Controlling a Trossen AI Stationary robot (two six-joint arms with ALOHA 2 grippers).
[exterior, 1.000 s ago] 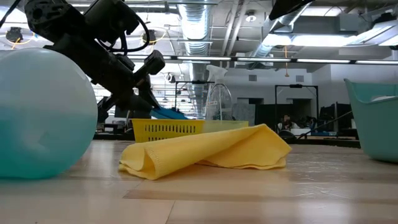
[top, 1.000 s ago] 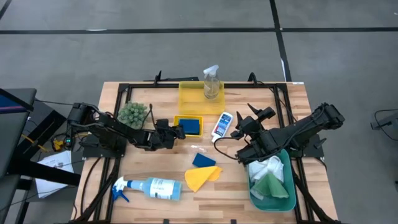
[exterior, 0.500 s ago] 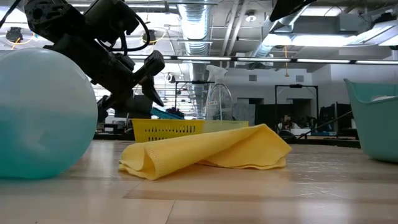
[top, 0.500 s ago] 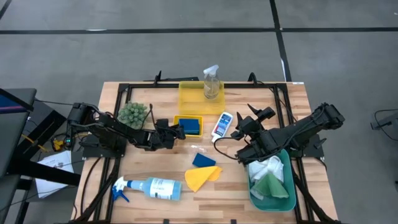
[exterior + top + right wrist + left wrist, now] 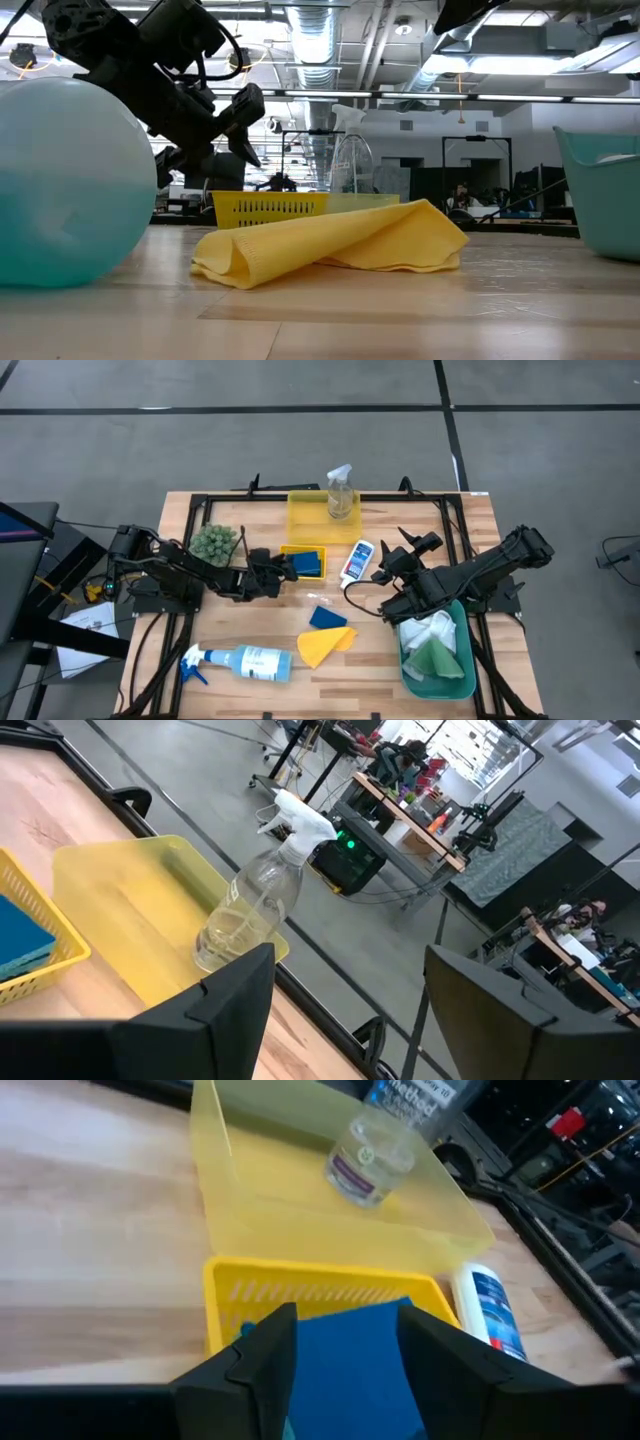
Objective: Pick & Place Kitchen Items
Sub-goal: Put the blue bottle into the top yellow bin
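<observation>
left gripper (image 5: 283, 568) centre-left of high view, fingers spread around blue sponge (image 5: 355, 1350) in small yellow basket (image 5: 287, 550) | risk: closing fingers snag the rim, tipping it | right gripper (image 5: 385, 570) idle, spread wide

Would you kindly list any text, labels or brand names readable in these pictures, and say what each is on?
None reads in full.
"...ethed" and "...ay 10": partial dark label at the left wrist view's top edge.
Clear spray bottle's purple label: too blurred.
Small white bottle's blue label: too blurred.
</observation>
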